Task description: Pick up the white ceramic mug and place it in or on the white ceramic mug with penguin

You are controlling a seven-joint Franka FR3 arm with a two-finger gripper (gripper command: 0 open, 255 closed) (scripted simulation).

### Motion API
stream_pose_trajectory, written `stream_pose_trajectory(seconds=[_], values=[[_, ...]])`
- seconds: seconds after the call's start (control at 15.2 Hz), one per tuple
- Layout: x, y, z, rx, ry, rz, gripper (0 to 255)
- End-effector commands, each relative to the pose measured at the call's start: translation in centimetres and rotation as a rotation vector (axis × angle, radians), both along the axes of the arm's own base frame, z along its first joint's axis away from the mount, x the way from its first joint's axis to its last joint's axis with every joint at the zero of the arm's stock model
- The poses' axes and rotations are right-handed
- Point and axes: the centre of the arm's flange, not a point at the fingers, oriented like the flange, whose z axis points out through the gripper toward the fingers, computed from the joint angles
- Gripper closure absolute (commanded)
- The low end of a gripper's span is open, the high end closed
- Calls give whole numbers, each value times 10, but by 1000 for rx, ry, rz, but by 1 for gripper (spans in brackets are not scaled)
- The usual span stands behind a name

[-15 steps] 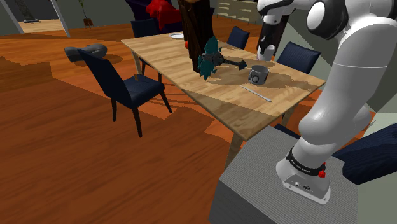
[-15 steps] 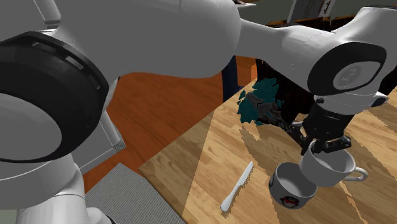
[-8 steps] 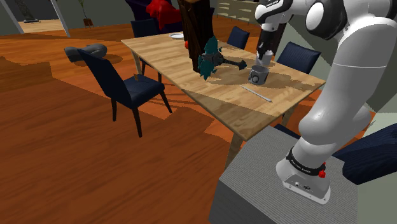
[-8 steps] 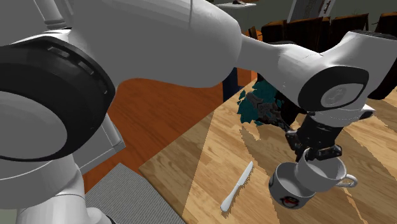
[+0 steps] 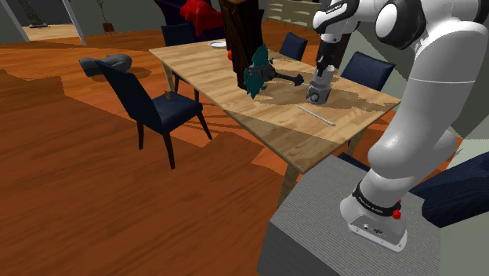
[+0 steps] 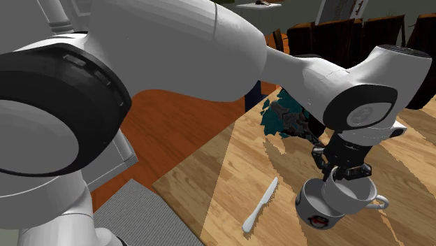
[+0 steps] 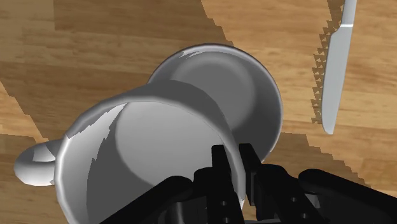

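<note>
Since a second ago: carried the white mug [image 6: 351, 197] down and sideways, off open table and over the penguin mug [image 6: 309, 207]. My gripper [image 6: 340, 172] is nearly closed, its two fingers [image 7: 224, 167] pinching the mug's wall at the rim, one inside and one outside. Load hangs tilted, handle pointing away from the target. Wrist view: the carried mug [image 7: 143, 149] overlaps the penguin mug's [image 7: 257, 86] mouth but is not centred on it. Can't tell whether the two touch yet. Judgement: transport almost finished; what's left is a small correction, a short descent, then release. Risk: a tilted mug catching the rim and tipping the one below. Surface: pale wooden table [image 5: 211, 67], both mugs toward the end nearest my stand, knife [image 6: 260, 205] just beside them, teal object [image 5: 258, 70] further in. Room: dark blue chairs [image 5: 153, 106], reddish wooden floor [image 5: 86, 196].
</note>
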Motion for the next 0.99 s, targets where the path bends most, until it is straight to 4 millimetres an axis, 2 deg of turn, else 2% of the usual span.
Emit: stream_pose_trajectory(seconds=[0.0,0.13,0.2,0.53,0.79,0.92], values=[[0,0,-2,2,3,-1,255],[0,0,-2,2,3,-1,255],[0,0,-2,2,3,-1,0],[0,0,-2,2,3,-1,0],[0,2,48,2,3,-1,0],[0,2,48,2,3,-1,0]])
